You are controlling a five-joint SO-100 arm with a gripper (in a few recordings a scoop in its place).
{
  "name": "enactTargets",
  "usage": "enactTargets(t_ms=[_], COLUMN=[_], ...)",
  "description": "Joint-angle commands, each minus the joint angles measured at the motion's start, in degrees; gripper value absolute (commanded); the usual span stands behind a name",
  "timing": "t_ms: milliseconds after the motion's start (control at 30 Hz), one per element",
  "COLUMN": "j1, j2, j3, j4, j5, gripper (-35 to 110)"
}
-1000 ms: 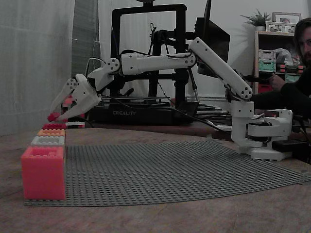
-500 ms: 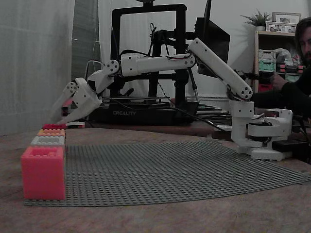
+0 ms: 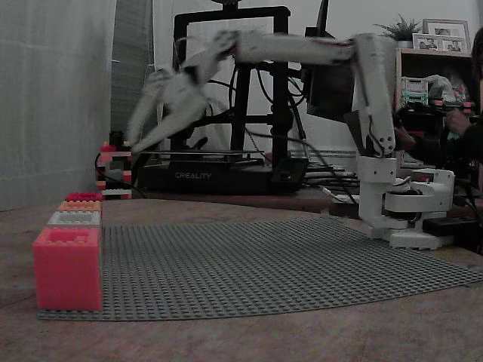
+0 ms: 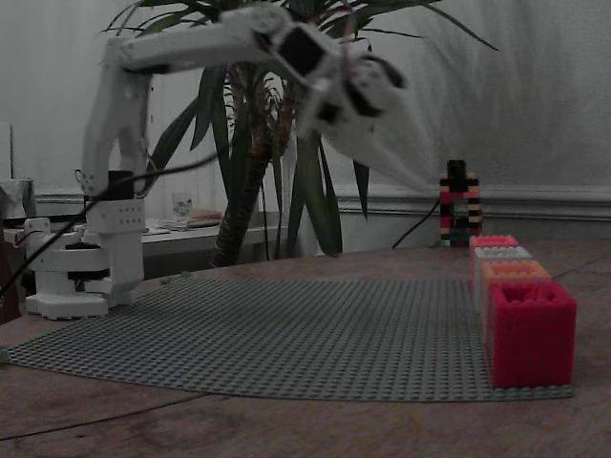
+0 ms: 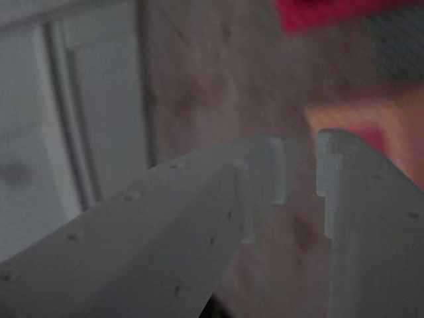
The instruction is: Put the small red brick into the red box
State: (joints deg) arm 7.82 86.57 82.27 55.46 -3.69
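We judge that the small red brick now lies inside the red box (image 3: 83,196), below the studded rim, because neither fixed view looks down into the box. A second ago the gripper (image 3: 140,145) held a red piece low over that box at the far end of the row. Half a second ago it had dipped to the rim. Now the arm has swung up and back, and its motion blurs it in both fixed views. In the wrist view the gripper (image 5: 301,172) has its jaws a little apart with nothing between them, so it is slightly open and carries nothing. To us that means the drop is made and the arm is retreating, though we could only confirm it by looking into the box. From the other end of the row the red box (image 4: 530,329) is nearest the camera. Its top shows a dark recess, but we cannot make out what is in it. Next to it stand the orange box (image 4: 513,272), the grey box (image 4: 499,254) and the pink box (image 4: 495,241). We cannot see into the grey or pink box either, and the pink box (image 3: 66,268) shows only its rim and front wall. All four stand touching in a line along one edge of the grey baseplate (image 3: 287,264), which lies on the bench (image 3: 226,339). The raised gripper (image 4: 425,179) hangs well above the row.
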Motion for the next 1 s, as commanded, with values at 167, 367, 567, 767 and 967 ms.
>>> enactTargets(t_ms=[167,367,567,767,967], j1=[-9.49,-9.32,-8.79,-8.88,-8.88], j2=[51.42,75.32,86.57,93.69,97.91], j3=[48.16,67.41,73.74,80.24,81.12], j4=[9.93,15.29,20.3,22.85,25.31], j5=[0.18,1.32,0.35,0.53,2.11], gripper=[0,0,0,0,0])
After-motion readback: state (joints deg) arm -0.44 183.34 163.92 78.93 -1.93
